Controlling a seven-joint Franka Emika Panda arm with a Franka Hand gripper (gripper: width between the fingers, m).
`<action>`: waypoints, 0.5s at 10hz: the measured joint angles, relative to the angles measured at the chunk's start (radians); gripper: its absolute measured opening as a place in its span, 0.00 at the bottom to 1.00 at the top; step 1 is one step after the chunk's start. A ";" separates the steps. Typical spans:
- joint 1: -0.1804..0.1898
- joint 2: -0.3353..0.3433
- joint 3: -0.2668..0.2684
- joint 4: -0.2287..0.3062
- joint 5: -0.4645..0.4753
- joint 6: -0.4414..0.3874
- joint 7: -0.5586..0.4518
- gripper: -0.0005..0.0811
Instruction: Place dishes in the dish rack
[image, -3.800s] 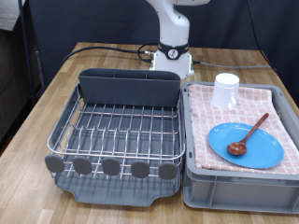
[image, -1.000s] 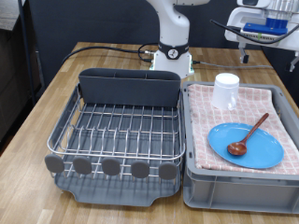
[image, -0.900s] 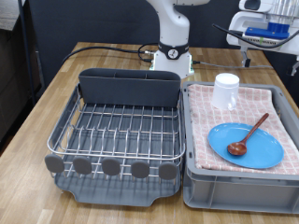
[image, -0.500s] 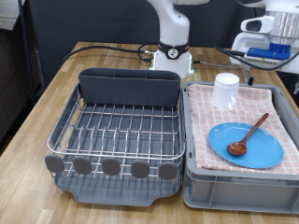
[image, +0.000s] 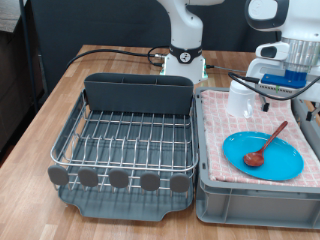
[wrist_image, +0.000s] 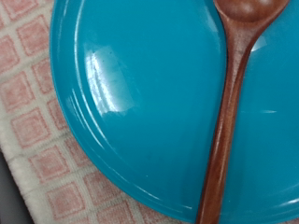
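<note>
The light-blue plate (image: 262, 157) lies on the pink checkered cloth in the grey bin, with the dark brown wooden spoon (image: 266, 145) resting across it. The white mug (image: 240, 98) stands upside down on the cloth behind them. My gripper (image: 278, 100) hangs just above the plate and spoon, beside the mug; it looks open and holds nothing. The wrist view shows the plate (wrist_image: 121, 84) and spoon handle (wrist_image: 224, 121) close up, with no fingers in it. The dish rack (image: 125, 135), with its grey utensil compartment (image: 137, 92), holds nothing.
The grey bin (image: 215, 195) stands against the rack on the exterior view's right. The robot base (image: 185, 60) and cables sit on the wooden table behind the rack. Bare table lies at the exterior view's left.
My gripper has come into view from the top right and moved down to just above the plate and spoon. The dishes have not moved.
</note>
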 joint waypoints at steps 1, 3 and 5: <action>0.003 0.019 -0.005 0.002 -0.019 0.005 0.021 0.99; 0.007 0.055 -0.009 0.010 -0.029 0.004 0.034 0.99; 0.017 0.093 -0.025 0.023 -0.067 0.007 0.052 0.99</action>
